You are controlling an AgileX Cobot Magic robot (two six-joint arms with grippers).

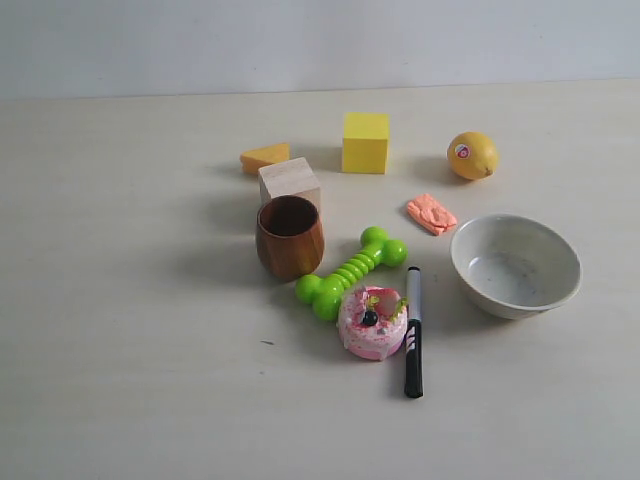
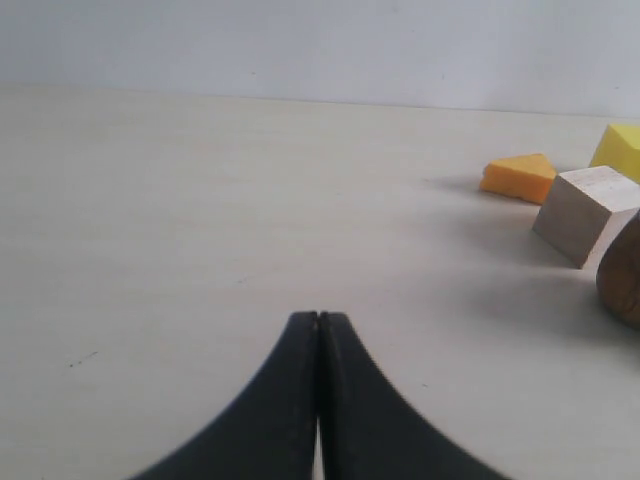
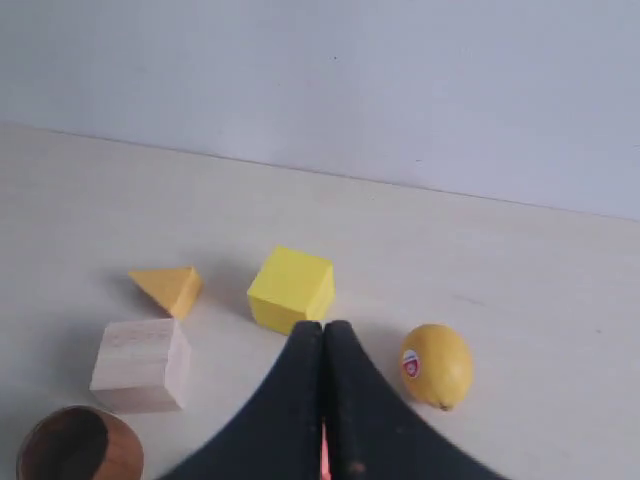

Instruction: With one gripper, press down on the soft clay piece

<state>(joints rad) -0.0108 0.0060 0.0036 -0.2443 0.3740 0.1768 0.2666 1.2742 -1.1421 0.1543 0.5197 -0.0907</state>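
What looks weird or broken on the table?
Only the soft clay piece, lying between the lemon and the bowl: it is squashed flat, with ridged dents on top. The wooden cup stands upright, and nothing looks spilled or broken.

Robot-lab test bench: pale tabletop (image 1: pixel 120 400), blank white wall (image 1: pixel 300 40), staged props like toy donut (image 1: pixel 372 323), wooden block (image 1: pixel 290 182).

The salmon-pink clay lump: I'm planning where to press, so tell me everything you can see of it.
The small salmon-pink clay lump is flat and roughly rectangular, with ridged dents across its top and a matte, soft look. It lies flat, set askew, on the pale table, close to the yellow lemon and the speckled white bowl but touching neither. In the exterior view nothing but the table touches it.
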